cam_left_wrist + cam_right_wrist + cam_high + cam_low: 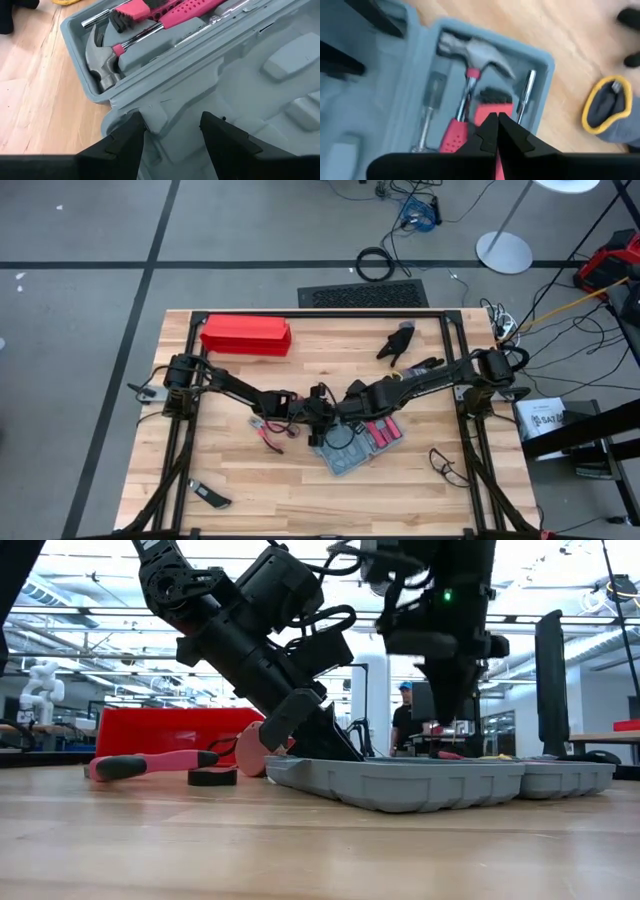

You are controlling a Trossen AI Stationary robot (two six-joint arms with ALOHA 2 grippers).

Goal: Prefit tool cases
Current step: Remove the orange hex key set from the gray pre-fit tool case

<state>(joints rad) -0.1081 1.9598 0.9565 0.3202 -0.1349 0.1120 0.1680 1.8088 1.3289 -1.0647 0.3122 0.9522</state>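
Landmark: tool case (pixel 352 446), open flat on the table (pixel 420 490), near table centre.

Well to the case's left and far side: red box (pixel 246 335), not involved. Just left of the case: pink-handled pliers (pixel 268 433), loose on the wood, not yet seated.

Left gripper (pixel 172 131) sits over the case's empty half, at the ridge between the two halves. Fingers set apart at a moderate gap, holding nothing; they appear to bracket a moulded bump, though contact is hard to judge from the wrist view.

Right gripper (pixel 496 131) is over the case's tool-filled half, above the hammer (pixel 472 52) and the pink handles. Fingers pinched together; nothing shows between the tips.

Step in hand, by judgement: seating tools in their recesses while the left arm steadies the case. Next move calls for pressing the pink tool fully home, then fetching the pliers.
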